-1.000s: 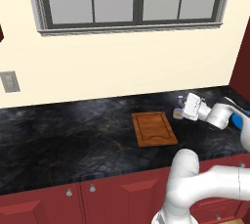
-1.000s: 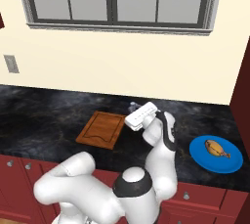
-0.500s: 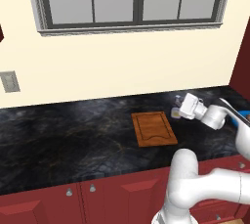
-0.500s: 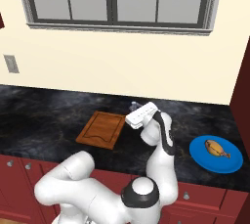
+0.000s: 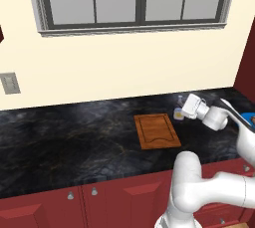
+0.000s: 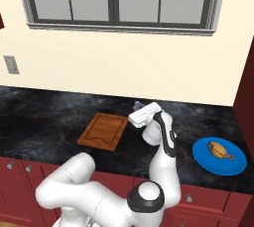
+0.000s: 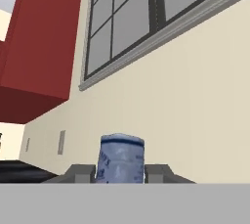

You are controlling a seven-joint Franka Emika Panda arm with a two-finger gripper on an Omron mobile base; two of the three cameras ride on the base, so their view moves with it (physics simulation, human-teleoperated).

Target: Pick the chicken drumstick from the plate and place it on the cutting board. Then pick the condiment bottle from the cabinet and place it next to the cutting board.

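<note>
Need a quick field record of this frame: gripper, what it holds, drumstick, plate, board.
gripper: raised above the counter just right of the cutting board, closed on the condiment bottle
condiment bottle: between the fingers, cap end up; pale cap showing in the hand view
chicken drumstick: lying on the plate, not on the board
plate: blue, on the counter far right of the arm
cutting board: flat on the dark counter, nothing on it
task state: drumstick step not done, bottle in hand
</note>
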